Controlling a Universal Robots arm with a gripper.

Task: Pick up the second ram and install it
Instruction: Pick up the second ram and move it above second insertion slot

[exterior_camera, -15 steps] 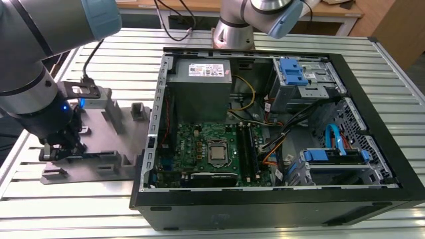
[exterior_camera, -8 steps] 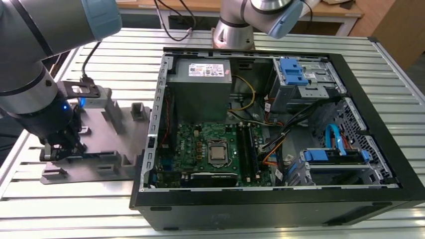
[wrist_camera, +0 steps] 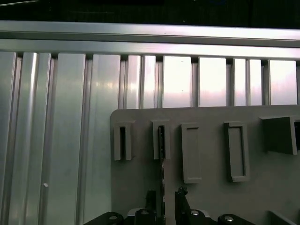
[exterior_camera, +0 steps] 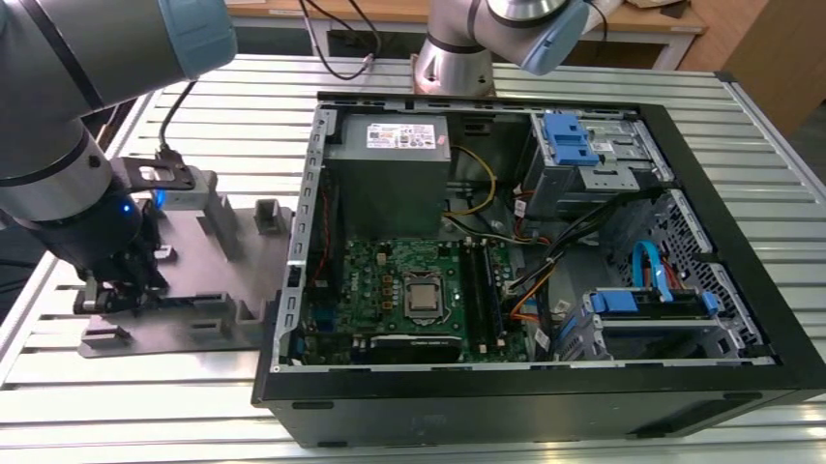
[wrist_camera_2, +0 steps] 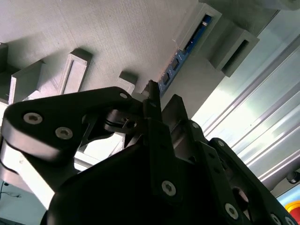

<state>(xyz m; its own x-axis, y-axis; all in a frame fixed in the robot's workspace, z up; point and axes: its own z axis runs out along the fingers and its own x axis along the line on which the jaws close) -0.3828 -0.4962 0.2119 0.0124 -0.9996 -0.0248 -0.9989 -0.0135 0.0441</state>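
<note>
1. Tabletop point(exterior_camera: 155, 406): ribbed metal, carrying everything else.
2. Computer case point(exterior_camera: 516, 406): lying open on its side, taking up the middle and the three o'clock part of the exterior view.
3. Arm point(exterior_camera: 52, 184): reaching down at nine o'clock of the case in the exterior view, wrist low over the holder plate, well apart from the case interior.
4. Motherboard point(exterior_camera: 374, 280): flat on the case floor, with long dark memory slots point(exterior_camera: 485, 290) just at three o'clock of the processor socket point(exterior_camera: 423, 295). Impossible to tell whether a stick already sits in either slot.
5. Holder plate point(exterior_camera: 207, 324): grey, with raised slotted posts, lying on the tabletop just beside the case at its nine o'clock.
6. Second ram point(wrist_camera_2: 178, 57): thin blue-edged strip standing on edge in the plate's posts, seated and not lifted. Seen edge-on in the first wrist view as a dark sliver.
7. Jaws: parted to a narrow gap, one finger on each side of the strip's near end in both wrist views. Close beside it, contact unclear, nothing gripped.
8. Progress, as a judgement: approach for the pick-up made, grasp not yet closed. Lifting, carrying across to the motherboard and pressing into a slot all left to do.
</note>
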